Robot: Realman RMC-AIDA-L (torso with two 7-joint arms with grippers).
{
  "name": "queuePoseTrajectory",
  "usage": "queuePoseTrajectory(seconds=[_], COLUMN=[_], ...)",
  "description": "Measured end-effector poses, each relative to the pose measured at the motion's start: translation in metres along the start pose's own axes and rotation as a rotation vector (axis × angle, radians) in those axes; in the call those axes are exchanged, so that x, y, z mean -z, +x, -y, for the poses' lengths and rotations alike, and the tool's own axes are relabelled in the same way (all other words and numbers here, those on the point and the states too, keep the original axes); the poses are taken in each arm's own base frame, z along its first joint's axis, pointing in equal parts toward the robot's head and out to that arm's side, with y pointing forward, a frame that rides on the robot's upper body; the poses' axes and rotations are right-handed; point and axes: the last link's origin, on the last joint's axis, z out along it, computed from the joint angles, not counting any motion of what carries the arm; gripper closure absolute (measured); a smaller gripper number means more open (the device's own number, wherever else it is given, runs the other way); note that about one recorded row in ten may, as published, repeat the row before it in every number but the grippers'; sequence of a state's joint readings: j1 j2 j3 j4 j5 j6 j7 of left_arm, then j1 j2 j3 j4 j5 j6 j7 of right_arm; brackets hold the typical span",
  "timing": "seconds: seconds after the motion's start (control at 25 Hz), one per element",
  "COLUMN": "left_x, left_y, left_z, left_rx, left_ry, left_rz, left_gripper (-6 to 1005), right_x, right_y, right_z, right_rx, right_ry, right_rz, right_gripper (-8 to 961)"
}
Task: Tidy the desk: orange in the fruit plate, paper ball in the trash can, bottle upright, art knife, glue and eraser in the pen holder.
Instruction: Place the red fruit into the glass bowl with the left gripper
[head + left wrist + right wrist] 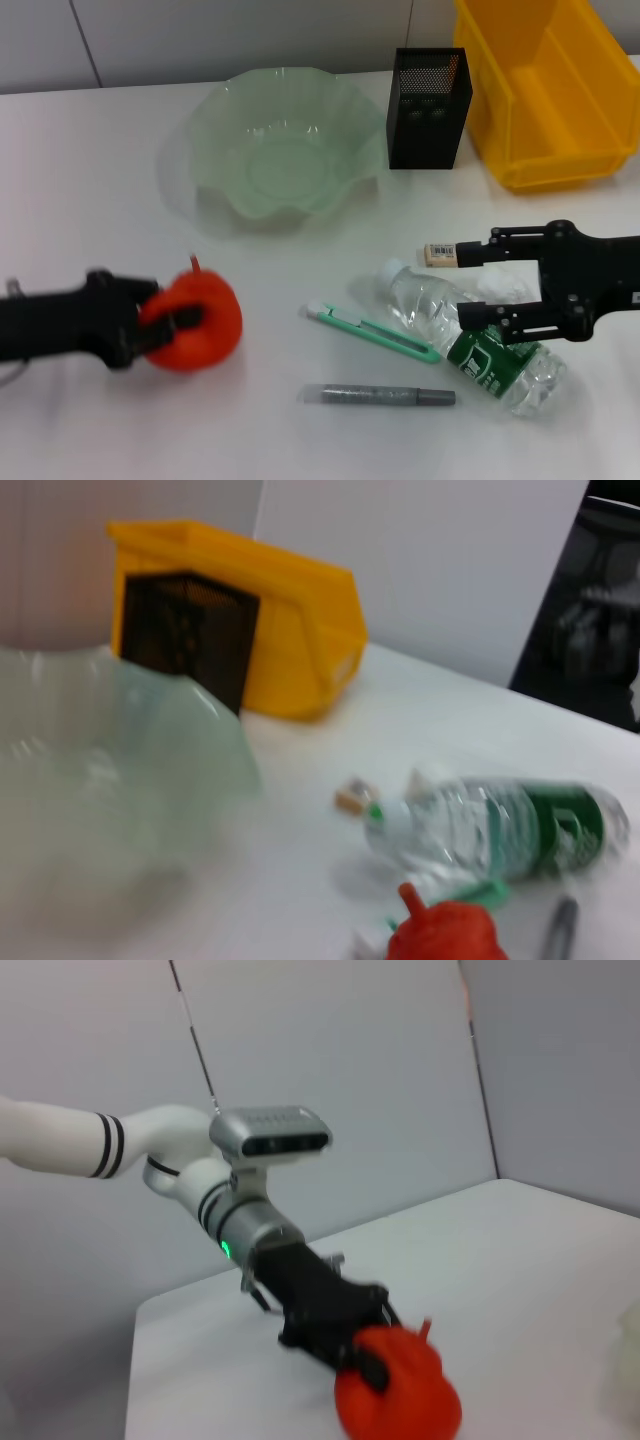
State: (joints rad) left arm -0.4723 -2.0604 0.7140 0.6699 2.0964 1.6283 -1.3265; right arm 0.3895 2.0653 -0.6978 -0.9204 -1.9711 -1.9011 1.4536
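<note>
The left pincer [185, 320] grips the orange [200, 322] near the bench's [90, 200] front left edge, short of the fruit plate [280, 140] (farther back). The right pincer [470, 285] is spread wide over the bottle [470, 335], which lies on its side toward the front right.

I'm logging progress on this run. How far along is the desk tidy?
Nothing is put away yet. In hand: the left gripper is shut on the orange, short of the empty plate; the right gripper is open above the lying bottle. Left: knife, glue and eraser on the table, holder waiting. The paper ball is visible beside the bottle.
</note>
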Motion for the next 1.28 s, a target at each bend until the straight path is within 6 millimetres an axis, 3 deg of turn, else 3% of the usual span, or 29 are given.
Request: queuePoseTrajectory(seconds=[0.28,0.4,0.48,0.56,0.64,0.96,1.0,1.28], left_x=[0.013,0.013,0.001,0.001,-0.03,-0.078,-0.094,-0.118], left_y=[0.052,0.061,0.091,0.091,0.116,0.137,0.142,0.146], left_z=[0.02,0.024,0.04,0.04,0.056,0.074,0.08,0.084], left_rx=[-0.037,-0.036,-0.037,-0.037,-0.043,-0.049,-0.048,-0.06], left_ry=[0.081,0.098,0.148,0.148,0.185,0.262,0.305,0.378], left_rz=[-0.076,-0.102,-0.152,-0.152,-0.156,-0.104,-0.087,-0.066], left_gripper=[778,804,829,855,872,904,908,936], right_x=[0.009,0.012,0.014,0.015,0.015,0.011,0.011,0.008], right_y=[0.012,0.017,0.02,0.022,0.024,0.025,0.025,0.023], right_z=[-0.006,-0.009,-0.01,-0.012,-0.013,-0.011,-0.011,-0.011], right_rx=[-0.031,-0.041,-0.047,-0.049,-0.055,-0.053,-0.051,-0.045], right_ry=[0.021,0.029,0.036,0.038,0.036,0.018,0.018,0.01], right_rz=[0.002,0.003,0.005,0.006,0.009,0.019,0.019,0.024], right_gripper=[223,223,223,223,223,223,223,223])
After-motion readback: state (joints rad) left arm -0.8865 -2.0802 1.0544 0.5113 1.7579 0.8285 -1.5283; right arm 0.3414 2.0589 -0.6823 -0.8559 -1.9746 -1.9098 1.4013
